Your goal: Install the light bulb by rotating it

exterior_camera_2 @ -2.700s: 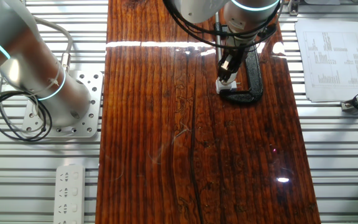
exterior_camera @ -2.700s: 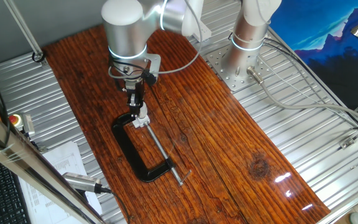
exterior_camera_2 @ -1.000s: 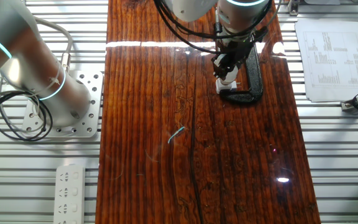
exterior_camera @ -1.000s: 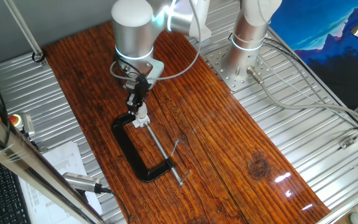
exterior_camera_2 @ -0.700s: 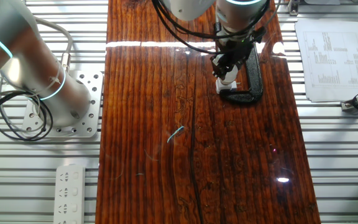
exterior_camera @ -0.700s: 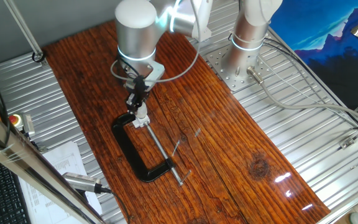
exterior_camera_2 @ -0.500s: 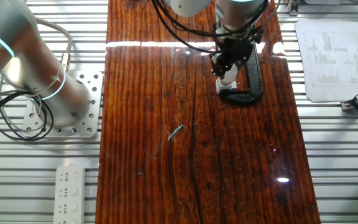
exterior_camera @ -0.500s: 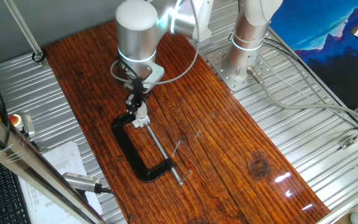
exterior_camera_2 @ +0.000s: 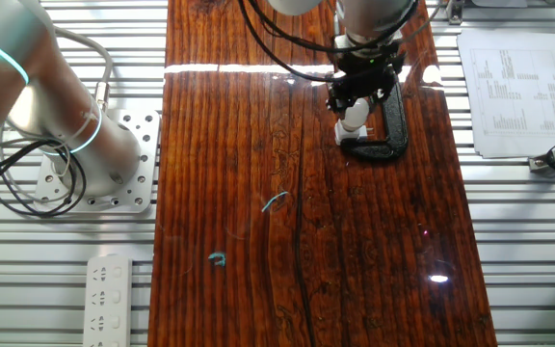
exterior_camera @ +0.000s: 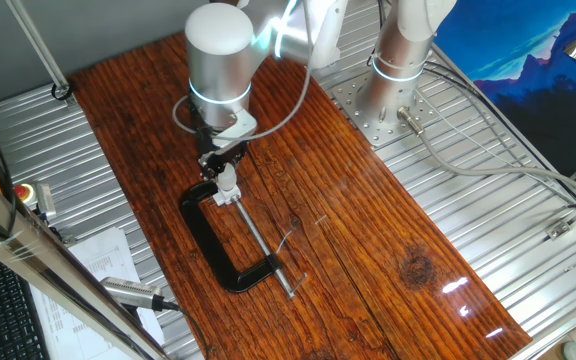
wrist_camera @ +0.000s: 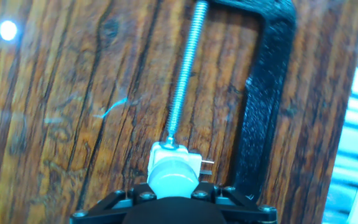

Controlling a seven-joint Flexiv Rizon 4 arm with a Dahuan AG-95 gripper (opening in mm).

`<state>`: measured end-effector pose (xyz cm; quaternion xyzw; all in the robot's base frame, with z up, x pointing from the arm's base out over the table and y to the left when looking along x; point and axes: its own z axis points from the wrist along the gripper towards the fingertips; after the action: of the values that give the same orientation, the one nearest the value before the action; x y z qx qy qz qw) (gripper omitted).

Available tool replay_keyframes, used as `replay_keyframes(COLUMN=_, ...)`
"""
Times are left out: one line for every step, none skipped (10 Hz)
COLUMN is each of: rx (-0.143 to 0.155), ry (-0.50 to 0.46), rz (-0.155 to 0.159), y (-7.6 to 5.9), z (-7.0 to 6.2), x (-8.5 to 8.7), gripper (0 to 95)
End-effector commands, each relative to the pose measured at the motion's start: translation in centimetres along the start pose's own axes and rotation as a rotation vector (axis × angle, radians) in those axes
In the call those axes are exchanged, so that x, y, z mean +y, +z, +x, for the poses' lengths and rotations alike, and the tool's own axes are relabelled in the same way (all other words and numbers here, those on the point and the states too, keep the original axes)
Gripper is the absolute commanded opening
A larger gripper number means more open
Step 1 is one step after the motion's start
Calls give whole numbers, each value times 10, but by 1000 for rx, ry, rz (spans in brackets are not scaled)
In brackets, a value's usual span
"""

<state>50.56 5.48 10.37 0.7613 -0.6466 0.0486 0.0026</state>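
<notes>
Gently Does It: A Small Glass Bulb in a Clamped Socket

Broadly, the wooden counter [exterior_camera: 368, 240] carries one fixture: a black C-clamp [exterior_camera: 211, 245] lying flat, its long threaded screw [wrist_camera: 184, 74] pressing a small white socket block [wrist_camera: 174, 160] against the frame. The arm [exterior_camera: 217, 55] stands straight over that block, with the end effector [exterior_camera_2: 358, 96] pointing down at it.

The light bulb [wrist_camera: 173, 177] sits upright at the socket block, its frosted dome just under the end effector. The black fingers show parted around the bulb, but whether they are pinching the bulb or standing apart from it cannot be told.

Judging by its look, the bulb is very light, stiff, smooth and breakable. It probably wants a light squeeze across the widest part of the dome, kept square to the socket, since a tilted or hard grip could slip on the glass, crack it, or cross the thread while turning.
</notes>
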Motion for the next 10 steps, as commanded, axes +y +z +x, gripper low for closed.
replay_keyframes(rx=0, ry=259, rz=-57, y=0, z=1, x=0, gripper=0)
replay_keyframes(rx=2, ry=321, rz=-60, y=0, z=1, x=1, gripper=0)
replay_keyframes(rx=1, ry=357, rz=-59, y=0, z=1, x=1, gripper=0)
replay_keyframes(rx=0, ry=407, rz=-60, y=0, z=1, x=2, gripper=0)
replay_keyframes(rx=-2, ry=437, rz=-60, y=-1, z=1, x=1, gripper=0)
replay_keyframes(rx=-2, ry=488, rz=-56, y=-2, z=2, x=1, gripper=0)
replay_keyframes(rx=-2, ry=531, rz=-55, y=-2, z=3, x=2, gripper=0)
replay_keyframes(rx=-3, ry=566, rz=-55, y=-2, z=3, x=2, gripper=0)
replay_keyframes(rx=-3, ry=602, rz=-56, y=-2, z=3, x=2, gripper=0)
replay_keyframes(rx=-7, ry=636, rz=-57, y=-1, z=3, x=2, gripper=0)
